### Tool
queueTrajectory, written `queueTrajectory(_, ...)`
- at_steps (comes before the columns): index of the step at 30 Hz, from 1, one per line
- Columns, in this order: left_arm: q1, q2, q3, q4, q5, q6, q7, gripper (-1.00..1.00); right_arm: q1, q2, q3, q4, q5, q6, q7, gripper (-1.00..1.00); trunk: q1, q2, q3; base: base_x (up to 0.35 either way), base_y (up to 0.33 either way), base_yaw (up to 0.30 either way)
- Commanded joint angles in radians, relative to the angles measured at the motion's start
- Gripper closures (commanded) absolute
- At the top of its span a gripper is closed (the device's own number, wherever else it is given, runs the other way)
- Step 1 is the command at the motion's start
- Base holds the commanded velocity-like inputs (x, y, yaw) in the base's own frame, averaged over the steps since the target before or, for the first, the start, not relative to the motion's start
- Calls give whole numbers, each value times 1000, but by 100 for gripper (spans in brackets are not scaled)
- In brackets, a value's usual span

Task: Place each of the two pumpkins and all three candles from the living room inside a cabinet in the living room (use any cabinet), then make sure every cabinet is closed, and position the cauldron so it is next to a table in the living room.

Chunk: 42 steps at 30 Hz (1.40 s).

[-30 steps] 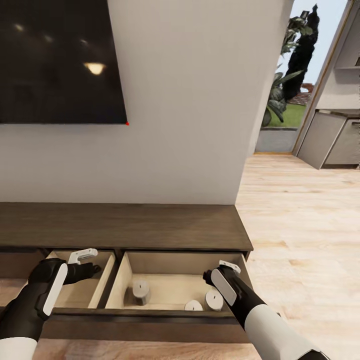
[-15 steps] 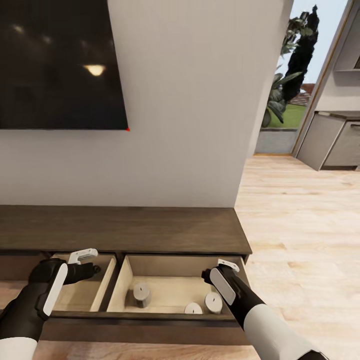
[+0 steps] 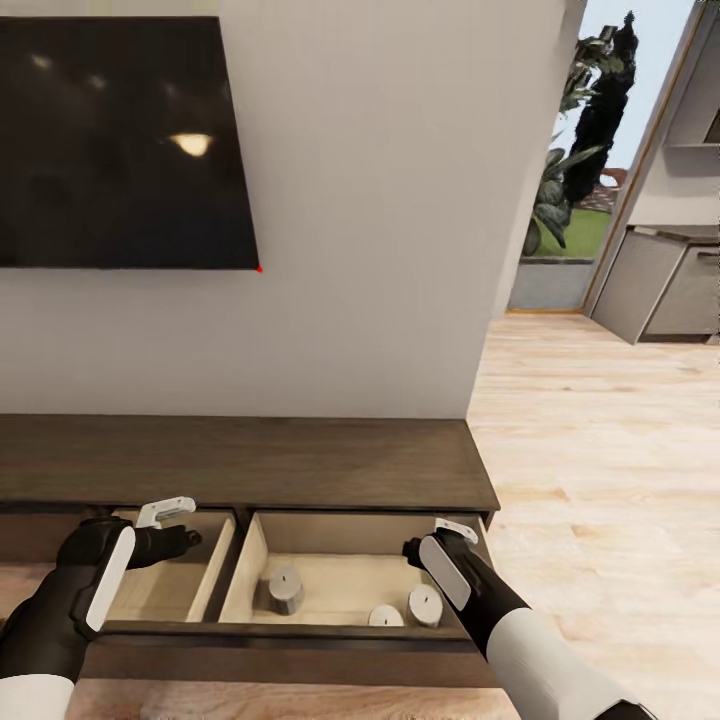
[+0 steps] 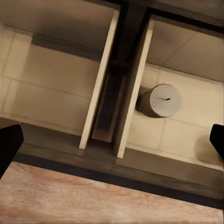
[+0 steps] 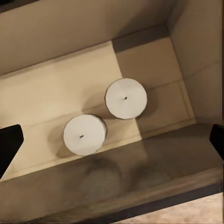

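The dark brown cabinet [image 3: 250,460] has two drawers pulled out below its top. The right drawer [image 3: 340,575] holds three candles: one upright at the left [image 3: 285,588] and two close together [image 3: 386,617] [image 3: 425,604] near the front right corner. The left drawer [image 3: 160,595] has a bare beige floor. My left gripper [image 3: 180,526] hangs open over the left drawer, near the divider [image 4: 108,100] between the drawers. My right gripper [image 3: 436,538] hangs open above the two paired candles [image 5: 126,98] [image 5: 84,134]. Pumpkins, cauldron and table are out of view.
A large dark TV screen [image 3: 120,140] hangs on the white wall above the cabinet. Light wood floor [image 3: 600,450] opens to the right, leading to grey kitchen units [image 3: 660,290] and a glass door with plants [image 3: 565,190] outside.
The whole picture has slid down a little, so the camera has moved. Both grippers stay open over their drawers and the candles have not moved.
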Motion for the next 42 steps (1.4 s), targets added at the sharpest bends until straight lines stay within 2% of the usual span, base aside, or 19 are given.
queueTrajectory(1, 0, 0, 0, 0, 0, 0, 0, -100, 0, 0, 0, 0, 0, 0, 0, -100, -4, 7, 3, -221, 0, 0)
queueTrajectory(10, 0, 0, 0, 0, 1, 0, 0, -100, 0, 0, 0, 0, 0, 0, 0, -100, -38, 70, 31, -158, 0, 0)
queueTrajectory(26, 0, -1, -1, 0, 2, 0, 0, -100, 1, 0, 0, 0, 0, 0, 0, -100, -100, 182, 82, -266, 0, 0)
queueTrajectory(31, 0, 0, -1, 0, 1, 0, 0, -100, 1, 0, 0, 0, 0, 0, 0, -100, -100, 182, 82, -317, 0, 0)
queueTrajectory(36, 0, -1, -1, 0, 2, 0, 0, -100, 0, 0, 18, 0, 0, 0, 0, -100, -100, 182, 82, -322, 0, 0)
queueTrajectory(42, 0, -1, -2, 0, 1, 0, 0, -100, 0, 0, 27, 0, 0, 0, 0, -100, -77, 140, 63, -278, 0, 0)
